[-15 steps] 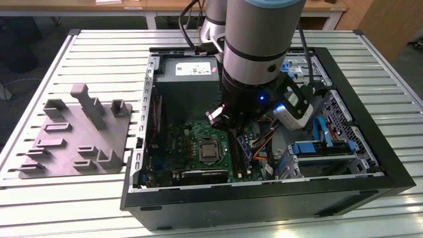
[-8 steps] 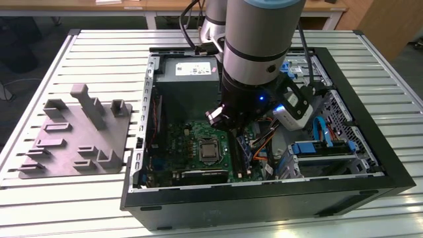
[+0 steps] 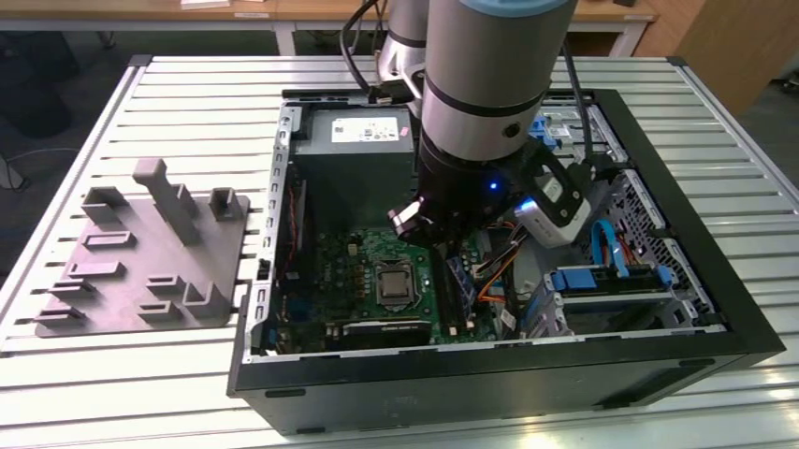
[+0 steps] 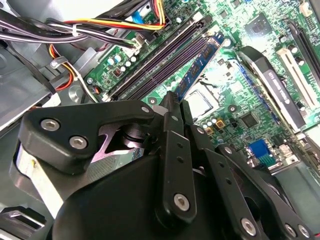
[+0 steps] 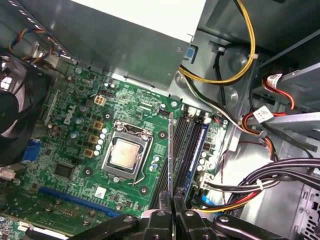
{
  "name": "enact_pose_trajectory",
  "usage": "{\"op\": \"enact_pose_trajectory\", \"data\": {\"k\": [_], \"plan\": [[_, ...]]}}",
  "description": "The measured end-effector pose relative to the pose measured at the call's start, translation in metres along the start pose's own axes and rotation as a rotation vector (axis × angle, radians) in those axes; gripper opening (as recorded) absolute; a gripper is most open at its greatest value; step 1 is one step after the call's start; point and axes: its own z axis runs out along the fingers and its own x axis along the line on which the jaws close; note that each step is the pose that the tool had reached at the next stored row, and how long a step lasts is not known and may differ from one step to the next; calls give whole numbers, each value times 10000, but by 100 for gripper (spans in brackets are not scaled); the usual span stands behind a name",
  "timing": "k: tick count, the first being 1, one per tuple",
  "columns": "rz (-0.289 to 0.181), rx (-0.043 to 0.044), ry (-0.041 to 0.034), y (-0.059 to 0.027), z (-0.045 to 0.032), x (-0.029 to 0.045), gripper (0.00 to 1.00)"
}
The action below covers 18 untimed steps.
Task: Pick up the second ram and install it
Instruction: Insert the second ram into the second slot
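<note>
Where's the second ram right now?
In the first wrist view, the second ram sits edge-on in the gripper, at the memory slots beside the CPU socket.

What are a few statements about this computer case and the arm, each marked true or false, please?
1. The pincer is shut on the second ram. True.
2. A cooler covers the processor. False: the processor lies bare in its socket.
3. A grey fixture lies on the table, at the exterior view's left of the case. True.
4. The second ram lies on the grey fixture. False: it is held on edge over the green board, inside the case.
</note>
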Motion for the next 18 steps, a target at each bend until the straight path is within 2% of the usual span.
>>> {"op": "enact_pose_trajectory", "data": {"k": [18], "plan": [[399, 25, -25, -1, 9, 1, 14]]}}
